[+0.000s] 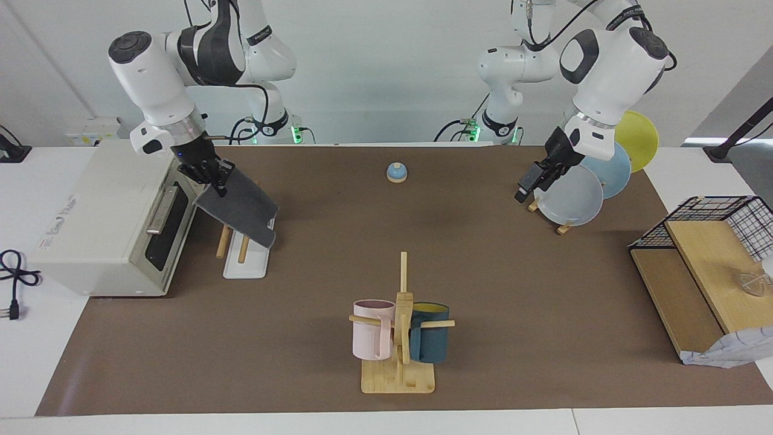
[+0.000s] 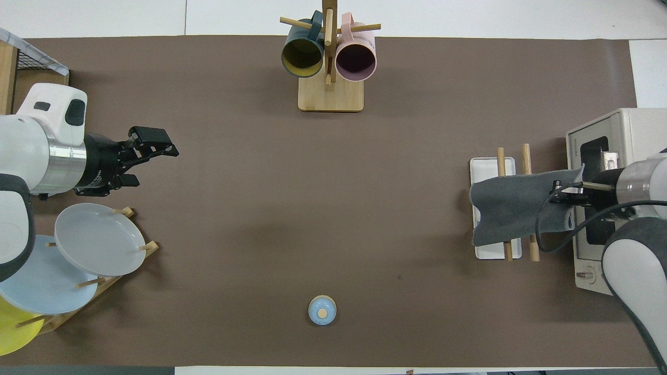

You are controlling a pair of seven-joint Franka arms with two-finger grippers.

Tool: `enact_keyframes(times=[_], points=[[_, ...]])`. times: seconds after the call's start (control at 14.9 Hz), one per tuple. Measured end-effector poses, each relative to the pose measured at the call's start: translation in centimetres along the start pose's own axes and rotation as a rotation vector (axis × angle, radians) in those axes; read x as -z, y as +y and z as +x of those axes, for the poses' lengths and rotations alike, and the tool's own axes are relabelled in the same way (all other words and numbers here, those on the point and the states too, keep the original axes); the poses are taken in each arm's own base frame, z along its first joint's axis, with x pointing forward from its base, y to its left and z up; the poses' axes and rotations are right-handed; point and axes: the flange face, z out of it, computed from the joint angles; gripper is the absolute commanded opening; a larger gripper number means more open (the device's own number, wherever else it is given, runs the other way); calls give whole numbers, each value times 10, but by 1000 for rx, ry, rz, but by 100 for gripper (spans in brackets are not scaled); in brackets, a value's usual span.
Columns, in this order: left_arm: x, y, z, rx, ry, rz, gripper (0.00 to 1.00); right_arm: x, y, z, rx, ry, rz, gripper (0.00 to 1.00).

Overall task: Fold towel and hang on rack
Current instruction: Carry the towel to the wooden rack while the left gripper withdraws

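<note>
Over the rack at the right arm's end of the worktop, my right tool pinched one edge of the towel, which draped dark grey across both rods, covering their middles. My left tool hung spread wide above the plate stand, holding nothing
</note>
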Motion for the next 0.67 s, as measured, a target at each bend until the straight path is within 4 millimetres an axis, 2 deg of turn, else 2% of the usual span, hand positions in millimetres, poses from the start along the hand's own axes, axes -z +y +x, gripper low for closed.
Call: enact_keyframes(times=[0.13, 0.33, 0.47, 0.54, 0.67], points=[[7, -1, 3, -120, 21, 48, 100, -2, 18, 3, 17, -4, -2, 0], [16, 0, 7, -271, 27, 102, 100, -6, 20, 2, 22, -13, -4, 0], [20, 0, 11, -342, 28, 138, 100, -8, 19, 1, 25, -17, -4, 42], [23, 0, 12, -372, 19, 159, 100, -8, 18, 1, 26, -20, -4, 55], [30, 1, 14, -432, -10, 194, 100, -9, 18, 0, 28, -24, -5, 57]])
